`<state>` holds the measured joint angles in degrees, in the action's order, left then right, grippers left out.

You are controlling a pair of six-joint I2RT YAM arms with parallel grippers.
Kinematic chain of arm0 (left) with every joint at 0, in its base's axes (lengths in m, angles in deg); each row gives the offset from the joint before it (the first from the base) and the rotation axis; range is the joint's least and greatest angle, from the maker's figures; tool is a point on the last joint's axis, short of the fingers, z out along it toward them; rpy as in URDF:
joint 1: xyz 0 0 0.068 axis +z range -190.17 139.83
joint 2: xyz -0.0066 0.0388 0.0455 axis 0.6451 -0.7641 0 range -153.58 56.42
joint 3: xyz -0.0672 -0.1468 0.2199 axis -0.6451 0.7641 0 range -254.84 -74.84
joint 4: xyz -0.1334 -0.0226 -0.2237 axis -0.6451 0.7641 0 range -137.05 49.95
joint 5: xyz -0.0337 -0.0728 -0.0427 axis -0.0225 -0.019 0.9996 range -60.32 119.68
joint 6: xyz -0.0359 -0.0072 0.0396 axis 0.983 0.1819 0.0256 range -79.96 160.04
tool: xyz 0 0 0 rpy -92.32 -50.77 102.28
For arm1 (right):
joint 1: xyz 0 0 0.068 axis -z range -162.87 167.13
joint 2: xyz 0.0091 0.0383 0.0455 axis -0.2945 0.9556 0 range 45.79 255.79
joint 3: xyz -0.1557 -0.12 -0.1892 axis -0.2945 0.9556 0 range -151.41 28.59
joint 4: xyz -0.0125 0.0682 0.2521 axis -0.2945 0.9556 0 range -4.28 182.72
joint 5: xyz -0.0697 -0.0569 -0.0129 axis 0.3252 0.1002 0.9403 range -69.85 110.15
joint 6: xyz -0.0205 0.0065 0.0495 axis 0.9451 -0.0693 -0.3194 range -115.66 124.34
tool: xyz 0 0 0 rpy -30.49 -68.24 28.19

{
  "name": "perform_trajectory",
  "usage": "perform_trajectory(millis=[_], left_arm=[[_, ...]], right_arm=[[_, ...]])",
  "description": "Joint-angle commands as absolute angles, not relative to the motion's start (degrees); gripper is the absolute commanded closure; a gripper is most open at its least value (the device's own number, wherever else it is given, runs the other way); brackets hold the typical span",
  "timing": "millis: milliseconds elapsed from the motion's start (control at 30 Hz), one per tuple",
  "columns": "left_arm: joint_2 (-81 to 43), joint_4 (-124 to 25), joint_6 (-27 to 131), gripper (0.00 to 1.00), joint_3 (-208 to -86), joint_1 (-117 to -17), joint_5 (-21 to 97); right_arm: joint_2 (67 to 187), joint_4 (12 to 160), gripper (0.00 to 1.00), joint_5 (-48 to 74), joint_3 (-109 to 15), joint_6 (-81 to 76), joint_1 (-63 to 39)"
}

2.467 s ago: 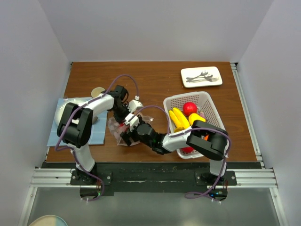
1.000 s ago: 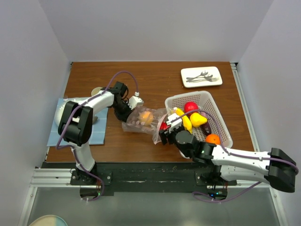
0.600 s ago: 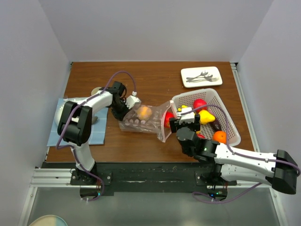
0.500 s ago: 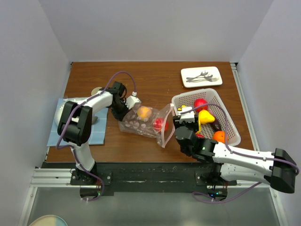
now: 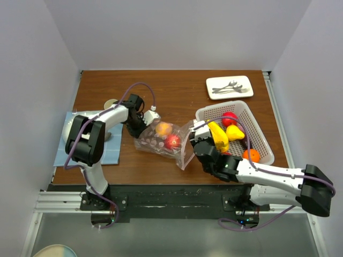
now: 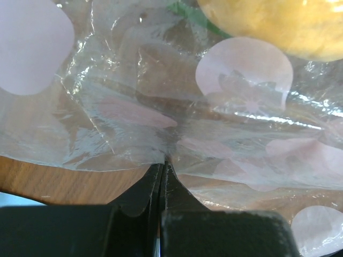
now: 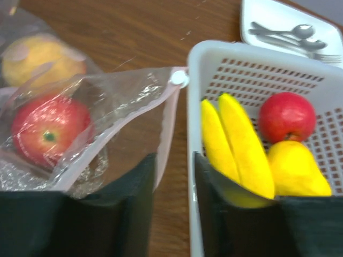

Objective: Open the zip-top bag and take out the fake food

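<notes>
- Across the overhead view, the brown table (image 5: 177, 93) carries everything you are working with.
- At the table's right, the white perforated basket (image 5: 261, 136) stands on the wood, and its near-left wall is just beside the bag's zip edge.
- At the table's left edge, a blue cloth (image 5: 110, 155) lies flat, partly hidden under your left arm.
- Between the cloth and the basket, the zip-top bag (image 5: 156, 143) spans the space between your two grippers. Its zip edge is turned toward the basket. In the right wrist view its slider sits against the basket's rim.
- At the far right corner, a white plate (image 5: 244, 81) holds metal cutlery (image 5: 230, 88), well apart from the bag.
- Your left gripper (image 6: 162, 165) is fully closed. It pinches the end of the bag farthest from the basket, and the clear film bunches at its tips.
- Your right gripper (image 7: 174, 171) stands part-way open. The bag's zip edge and the basket's wall both run into the gap, and you cannot tell whether either is pinched.
- Inside the bag sit two pieces of the fake food (image 5: 172, 141). The orange-yellow fruit (image 5: 163, 128) lies nearer the left gripper, and the red apple (image 7: 48, 131) lies nearer the zip edge, just beside it.
- Inside the basket lie a banana (image 5: 218, 136), a second apple (image 5: 229, 118), a yellow pear-shaped piece (image 5: 235, 132) and an orange ball (image 5: 251, 155).
</notes>
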<state>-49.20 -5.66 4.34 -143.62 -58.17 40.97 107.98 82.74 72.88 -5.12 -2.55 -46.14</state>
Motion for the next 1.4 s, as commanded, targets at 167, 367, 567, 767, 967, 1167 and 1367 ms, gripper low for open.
perform_trajectory(millis=[167,367,567,767,967,1167,1367], left_arm=[[-50.1,0.0,1.2,1.00,-155.5,-57.1,39.2],[-47.1,9.0,1.7,0.00,-167.2,-56.6,43.7],[-42.9,10.3,4.1,0.00,-166.7,-56.4,52.0],[-43.3,-0.4,11.3,0.00,-156.2,-59.3,58.1],[-46.1,-15.1,15.0,0.00,-150.5,-60.2,51.4],[-50.8,-18.9,14.5,0.00,-155.7,-61.1,50.3],[-54.9,-20.3,9.5,0.00,-157.6,-63.7,47.6]], right_arm=[[118.7,74.1,0.74,59.9,-4.2,-5.3,-46.2],[125.8,68.5,0.71,56.9,-4.6,-7.3,-46.2],[126.4,64.8,0.71,55.8,-2.6,-10.0,-46.2],[127.9,60.7,0.70,54.2,-0.9,-11.4,-46.2],[131.5,55.4,0.55,50.4,-0.1,-10.9,-46.1],[134.4,50.7,0.33,47.1,0.5,-9.8,-46.2],[137.2,44.9,0.01,48.5,0.2,-5.2,-46.3]])
